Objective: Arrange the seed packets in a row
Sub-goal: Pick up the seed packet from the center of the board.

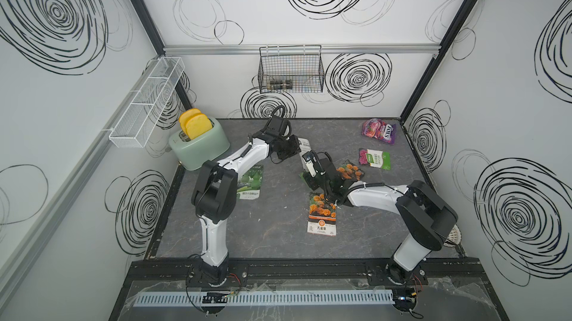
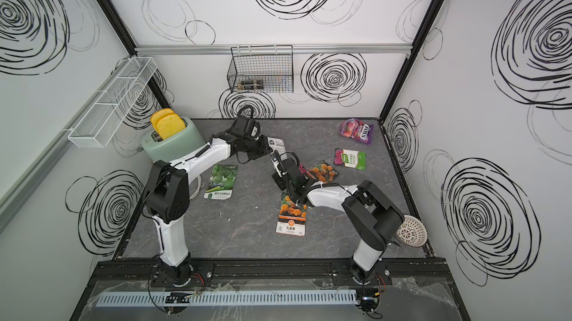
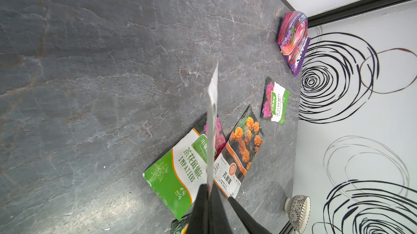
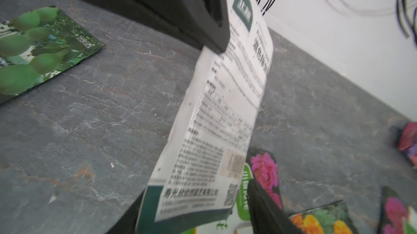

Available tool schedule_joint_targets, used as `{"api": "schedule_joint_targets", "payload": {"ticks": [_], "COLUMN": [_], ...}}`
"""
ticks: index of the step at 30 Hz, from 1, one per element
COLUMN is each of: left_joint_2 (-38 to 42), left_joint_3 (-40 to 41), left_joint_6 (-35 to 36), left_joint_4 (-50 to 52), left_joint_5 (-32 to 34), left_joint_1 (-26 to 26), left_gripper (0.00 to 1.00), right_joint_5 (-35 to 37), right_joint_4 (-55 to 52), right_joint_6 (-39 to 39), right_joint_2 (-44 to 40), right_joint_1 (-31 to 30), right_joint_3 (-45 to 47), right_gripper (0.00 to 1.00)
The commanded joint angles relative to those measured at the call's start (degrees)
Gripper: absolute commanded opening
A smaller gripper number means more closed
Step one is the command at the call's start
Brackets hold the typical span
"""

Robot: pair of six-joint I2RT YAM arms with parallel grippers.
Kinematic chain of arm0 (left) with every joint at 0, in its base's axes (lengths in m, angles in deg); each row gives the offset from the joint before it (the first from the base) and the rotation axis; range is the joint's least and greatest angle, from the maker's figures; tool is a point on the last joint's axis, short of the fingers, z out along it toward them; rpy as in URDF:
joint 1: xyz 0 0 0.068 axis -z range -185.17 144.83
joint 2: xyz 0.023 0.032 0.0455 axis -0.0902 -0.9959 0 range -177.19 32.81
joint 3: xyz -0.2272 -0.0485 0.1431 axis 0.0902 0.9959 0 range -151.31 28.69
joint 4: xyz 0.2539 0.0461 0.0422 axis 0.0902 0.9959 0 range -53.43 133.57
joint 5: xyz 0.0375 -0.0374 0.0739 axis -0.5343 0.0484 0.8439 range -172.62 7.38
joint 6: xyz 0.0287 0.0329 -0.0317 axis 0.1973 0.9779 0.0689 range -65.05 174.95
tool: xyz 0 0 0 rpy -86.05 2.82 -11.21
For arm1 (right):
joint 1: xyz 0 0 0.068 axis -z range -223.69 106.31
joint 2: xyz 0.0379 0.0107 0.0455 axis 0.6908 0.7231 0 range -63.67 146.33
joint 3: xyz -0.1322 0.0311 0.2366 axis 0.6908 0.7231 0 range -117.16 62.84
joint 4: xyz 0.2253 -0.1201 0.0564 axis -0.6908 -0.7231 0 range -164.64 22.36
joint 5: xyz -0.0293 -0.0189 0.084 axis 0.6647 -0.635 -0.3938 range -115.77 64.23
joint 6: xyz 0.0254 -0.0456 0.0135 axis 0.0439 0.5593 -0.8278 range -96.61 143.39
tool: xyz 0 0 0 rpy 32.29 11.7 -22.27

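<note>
My left gripper (image 1: 296, 146) is shut on the top edge of a white-backed seed packet (image 4: 228, 113), which hangs in the air over the back middle of the table. My right gripper (image 4: 196, 210) is open, with its fingers (image 4: 266, 208) on either side of that packet's lower end. Under it lie a green Impatiens packet (image 3: 178, 172) and a marigold packet (image 1: 351, 172). A second marigold packet (image 1: 322, 214) lies nearer the front. A small pink-on-green packet (image 1: 374, 158) is at the right, and a green gourd packet (image 1: 250, 183) at the left.
A purple-pink candy bag (image 1: 379, 130) lies at the back right corner. A mint toaster (image 1: 198, 146) with toast stands at the back left. A patterned bowl (image 2: 411, 231) sits by the right wall. A black wire basket (image 1: 291, 69) and a white mesh shelf (image 1: 145, 103) hang on the walls.
</note>
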Motion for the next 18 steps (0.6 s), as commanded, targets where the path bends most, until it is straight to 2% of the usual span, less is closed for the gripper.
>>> {"api": "schedule_joint_targets", "payload": {"ticks": [1,2,7,10,14,18], "left_joint_2": [2.8,2.8,2.9,4.7,8.2,12.8], "left_joint_3": [0.3,0.3,-0.5,-0.5,0.3,5.2], "left_joint_6": [0.8,0.6,-0.9,-3.5,-6.5,-6.9], "left_joint_4": [0.2,0.0,-1.5,-5.8,-11.1,-15.0], "left_joint_5": [0.1,0.1,-0.9,-2.3,-4.5,-6.7], "left_joint_1": [0.4,0.5,0.3,-0.4,-1.6,-2.8], "left_gripper": [0.00,0.00,0.01,0.39,0.69,0.73], "right_joint_5": [1.8,1.8,1.2,0.9,-4.4,-16.8], "right_joint_4": [1.9,1.4,0.9,0.8,-1.6,-5.8], "right_joint_6": [0.0,-0.1,-1.4,-2.3,-5.2,-11.8], "right_joint_2": [1.6,1.9,0.5,-2.3,-8.4,-15.8], "right_joint_1": [-0.3,-0.4,-0.6,-0.4,1.5,6.7], "right_joint_3": [-2.9,-3.4,-2.4,-0.6,1.5,3.2], "right_gripper": [0.42,0.32,0.02,0.00,0.00,0.00]}}
